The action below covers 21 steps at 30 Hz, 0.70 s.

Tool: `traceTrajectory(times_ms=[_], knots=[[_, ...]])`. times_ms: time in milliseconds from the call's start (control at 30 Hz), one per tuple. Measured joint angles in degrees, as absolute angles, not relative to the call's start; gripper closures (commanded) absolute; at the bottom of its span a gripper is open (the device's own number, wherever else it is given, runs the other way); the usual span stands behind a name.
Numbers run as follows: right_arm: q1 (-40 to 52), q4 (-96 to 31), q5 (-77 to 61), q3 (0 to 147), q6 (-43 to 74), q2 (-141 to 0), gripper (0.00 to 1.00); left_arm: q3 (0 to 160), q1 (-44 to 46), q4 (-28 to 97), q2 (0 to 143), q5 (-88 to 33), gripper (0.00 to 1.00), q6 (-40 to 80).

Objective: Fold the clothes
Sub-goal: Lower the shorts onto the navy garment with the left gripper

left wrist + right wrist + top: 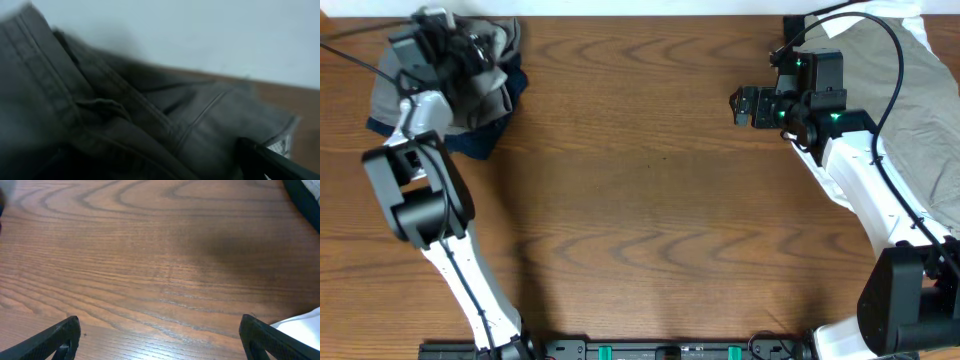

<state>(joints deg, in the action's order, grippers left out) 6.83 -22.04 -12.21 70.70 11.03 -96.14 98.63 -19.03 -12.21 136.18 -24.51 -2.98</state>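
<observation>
Brown wood-grain tabletop point(650, 210) is seen bare across the middle. Grey shorts point(490, 75) are heaped at the far left corner over a navy garment point(485, 140), and the left jaws are poised directly above them. These are parted, though the wrist view is blurred. The right jaws are spread wide over bare wood, gripping nothing, beside a beige-and-white pile point(910, 90). Both layers could be pinched together, so the navy garment might be dragged out with the shorts.
</observation>
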Motion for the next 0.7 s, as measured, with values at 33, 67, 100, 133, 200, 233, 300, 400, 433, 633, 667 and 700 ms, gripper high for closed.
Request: traceTrajectory(times_ms=[33, 67, 100, 133, 200, 233, 300, 400, 433, 633, 667, 700], knots=[[6.8, -22.0, -12.2, 70.7, 11.0, -96.1, 0.01, 98.6, -18.9, -13.5, 137.7, -24.6, 0.02, -3.0], [6.8, -22.0, -12.2, 70.7, 11.0, -96.1, 0.01, 98.6, -18.9, -14.4, 138.7, -24.8, 0.02, -3.0], [6.8, -22.0, -12.2, 70.7, 11.0, -96.1, 0.01, 98.6, -18.8, -15.3, 139.5, -24.9, 0.02, -3.0], [6.8, -22.0, -12.2, 70.7, 11.0, -96.1, 0.01, 98.6, -18.7, -16.1, 140.3, -24.9, 0.02, -3.0], [6.8, -22.0, -12.2, 70.7, 11.0, -96.1, 0.01, 98.7, -18.6, -17.1, 141.1, -24.9, 0.02, -3.0], [6.8, -22.0, -12.2, 70.7, 11.0, -96.1, 0.01, 98.9, -18.5, -17.2, 141.3, -24.9, 0.02, -3.0], [6.8, -22.0, -12.2, 70.7, 11.0, -96.1, 0.01, 99.1, -18.4, -17.5, 141.6, -24.9, 0.02, -3.0], [6.8, -22.0, -12.2, 70.7, 11.0, -96.1, 0.01, 99.1, -18.2, -18.7, 141.8, -24.9, 0.02, -3.0], [6.8, -22.0, -12.2, 70.7, 11.0, -96.1, 0.01, 99.1, -18.2, -19.0, 141.9, -24.9, 0.02, -3.0], [6.8, -22.0, -12.2, 70.7, 11.0, -96.1, 0.01, 99.1, -17.9, -17.6, 140.8, -25.2, 0.02, -3.0], [6.8, -22.0, -12.2, 70.7, 11.0, -96.1, 0.01, 99.0, -17.8, -16.6, 140.1, -25.3, 0.02, -3.2], [6.8, -22.0, -12.2, 70.7, 11.0, -96.1, 0.01, 98.8, -17.7, -15.5, 139.2, -25.4, 0.02, -3.3]])
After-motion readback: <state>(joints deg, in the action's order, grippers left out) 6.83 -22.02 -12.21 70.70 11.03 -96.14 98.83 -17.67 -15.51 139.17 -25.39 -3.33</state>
